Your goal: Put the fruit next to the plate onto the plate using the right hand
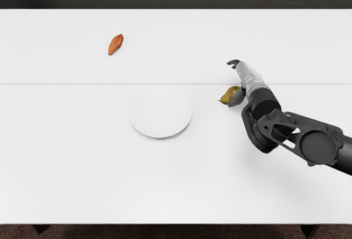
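Observation:
A yellow-green pear-like fruit [229, 94] lies on the white table, a short way right of the round white plate [160, 112]. Nothing lies on the plate. My right hand [237, 82] reaches in from the right edge and sits just right of the fruit. Its long fingers [246, 72] stretch toward the table's far side, hooked at the tips, while a dark thumb [237, 101] touches the fruit's near right side. The hand is open and the fruit rests on the table, not enclosed. The left arm does not show.
An orange-red elongated fruit or vegetable [115, 44] lies at the far left of the table [82, 167], well away from the plate. My dark right forearm and wrist joints [297, 137] cover the table's right side.

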